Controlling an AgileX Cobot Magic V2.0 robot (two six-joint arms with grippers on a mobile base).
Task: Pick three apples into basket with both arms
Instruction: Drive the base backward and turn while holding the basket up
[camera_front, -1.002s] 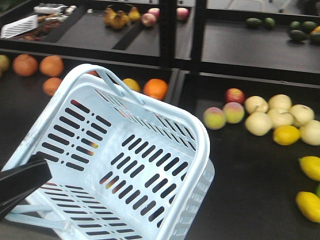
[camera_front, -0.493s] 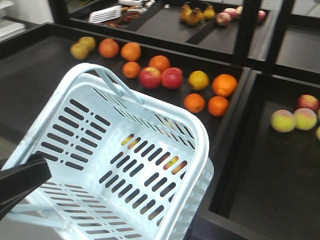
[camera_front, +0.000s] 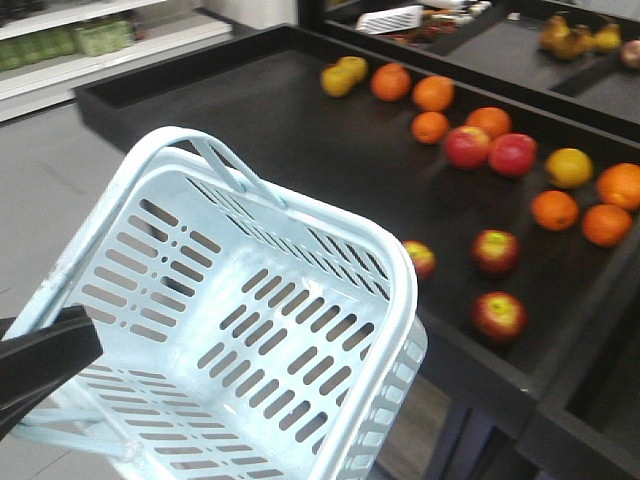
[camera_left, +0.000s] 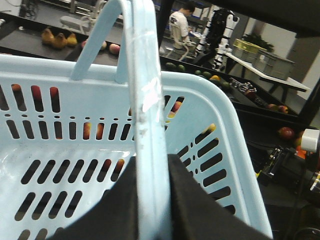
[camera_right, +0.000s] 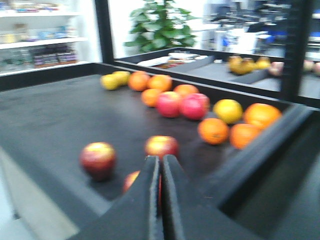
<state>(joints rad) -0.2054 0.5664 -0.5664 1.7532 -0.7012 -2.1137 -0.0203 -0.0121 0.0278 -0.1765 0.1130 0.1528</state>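
A wide black display table (camera_front: 250, 110) with a raised lip is seen in a shop-like room, with pale shelves (camera_front: 90, 40) at the far left. The basket (camera_front: 405, 300) is held up at the near left, tilted, and nothing is seen inside it. Its handle (camera_left: 145, 100) is pinched between the fingers of the left gripper (camera_left: 152, 165). The right gripper (camera_right: 161, 160) is empty, its fingers pressed together, and is pointed towards the fruit.

All three task apples lie on the table close to its near edge, right of the basket. The left apple (camera_front: 420, 258) is partly hidden just beside the basket rim, the middle apple (camera_front: 496, 250) lies a little farther right, and the near apple (camera_front: 499, 315) sits closest to the lip.

Several faults may be expected. Unless the right fingers are spread first, an apple is likely to be knocked and set rolling. The lip could be struck on a low approach. The basket, hung from one thin handle, may swing or tip when fruit is dropped in. The left apple may be blocked by the basket wall.

Farther back, two glossy red apples (camera_front: 467, 147) could be mistaken for targets. Oranges (camera_front: 553, 209) and yellow fruits (camera_front: 338, 78) lie beyond the task apples, the nearest orange close to the middle apple.
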